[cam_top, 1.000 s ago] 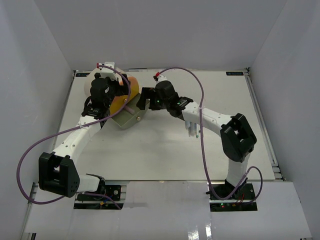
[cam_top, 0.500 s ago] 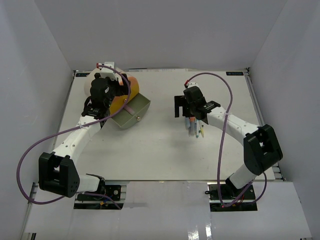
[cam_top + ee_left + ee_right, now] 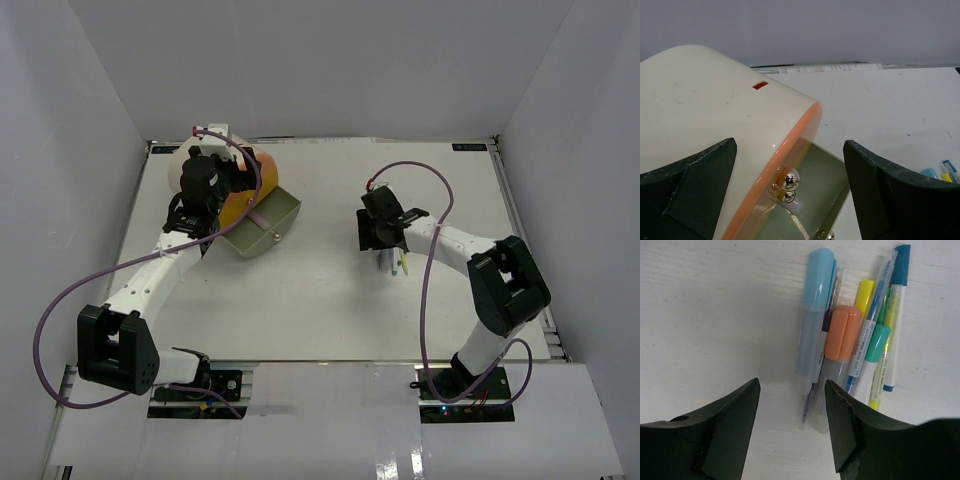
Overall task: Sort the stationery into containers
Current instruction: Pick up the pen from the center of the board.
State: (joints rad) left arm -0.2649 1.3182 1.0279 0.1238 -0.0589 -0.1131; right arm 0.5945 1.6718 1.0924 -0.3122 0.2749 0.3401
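I log: one white table (image 3: 320, 300), faintly scuffed; plain pale grey walls (image 3: 330, 60) on three sides; glossy white panel (image 3: 330, 420) at near edge; even light.

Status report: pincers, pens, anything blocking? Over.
Left pincer open at the organizer, olive drawer pulled out. Right pincer open above the pens, none gripped. Pens bunched on the table, nothing in the way.

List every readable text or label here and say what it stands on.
"HIGHLIGHTER", seemingly, on the yellow-capped pen; the rest of its print is blurred.
Dark-teal-capped white pen: barrel print too small to read.
Organizer: red tag, no legible text.
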